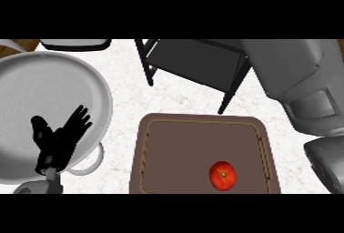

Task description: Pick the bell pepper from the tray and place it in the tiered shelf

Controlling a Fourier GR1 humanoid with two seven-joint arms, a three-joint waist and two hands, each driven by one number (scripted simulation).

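Lying on the near right part of the brown rectangular tray [201,136], the round red bell pepper [223,175] has not been picked up; no hand touches it. The tray sits at the near centre of the pale marbled counter [174,98], its raised rim running round a flat darker floor, and the pepper rests just inside the right rim, stem end up.

The black tiered shelf [194,59] of thin metal bars and dark flat boards stands beyond the tray at the far centre, well apart from the pepper. Nothing can be seen on its visible board.

The left hand [59,136] shows at the near left, fingers straight and spread, thumb apart — released, holding nothing. It stands over the large round grey metal pan [47,77] that fills the left side, and looks to be resting, not engaged in the work.

The right hand itself is not in view. Only the bulky grey right forearm [295,68] comes in along the right edge, with a dark rounded part below it near the tray's right side; whether that is part of the hand cannot be told.

Judgement on progress — the task stands at its beginning. Reaching, grasping, lifting, carrying to the shelf and setting down all remain, as far as this view shows.
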